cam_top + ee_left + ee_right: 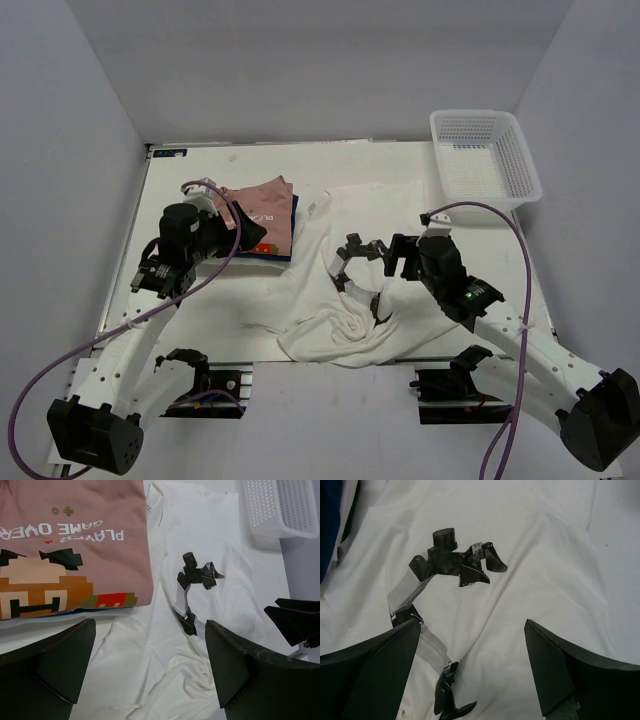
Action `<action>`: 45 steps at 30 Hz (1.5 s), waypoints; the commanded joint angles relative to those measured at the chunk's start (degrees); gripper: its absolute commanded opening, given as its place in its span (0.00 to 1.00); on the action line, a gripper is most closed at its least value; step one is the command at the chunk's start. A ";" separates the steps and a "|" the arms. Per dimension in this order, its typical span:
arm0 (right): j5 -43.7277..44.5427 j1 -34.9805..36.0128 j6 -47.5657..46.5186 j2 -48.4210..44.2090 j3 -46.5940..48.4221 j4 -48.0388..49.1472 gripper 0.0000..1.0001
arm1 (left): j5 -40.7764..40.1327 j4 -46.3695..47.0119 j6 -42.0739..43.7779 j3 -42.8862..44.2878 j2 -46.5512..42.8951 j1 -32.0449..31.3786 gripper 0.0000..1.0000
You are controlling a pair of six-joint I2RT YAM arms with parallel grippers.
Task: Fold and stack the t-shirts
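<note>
my left gripper [150, 650] is wide open, holding nothing, by the folded pink shirt [262, 208] at the left. my right gripper [472, 645] is open too, over the big white shirt [320, 295], which lies bunched up in the middle with a black-and-white print [445, 565] on it.

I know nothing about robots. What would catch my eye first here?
A large white t-shirt sprawls rumpled across the middle of the table, with a black-and-white robot arm printed on it and the open right gripper pointed at it. To its left lies a folded pink t-shirt with a pixel game print. A white mesh basket stands at the far right corner.
</note>
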 commanded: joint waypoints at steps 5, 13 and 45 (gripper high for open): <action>-0.56 -0.13 -0.70 -3.00 -0.72 5.13 0.90 | -0.28 1.44 0.19 -2.04 -0.05 0.05 1.00; -3.37 -0.04 -1.58 -0.81 -2.04 6.98 0.90 | 8.51 3.45 -0.76 -6.34 3.02 0.05 1.00; 0.75 -0.13 -2.10 1.75 -0.90 2.06 0.90 | -12.39 28.07 -9.39 -9.53 35.36 4.87 1.00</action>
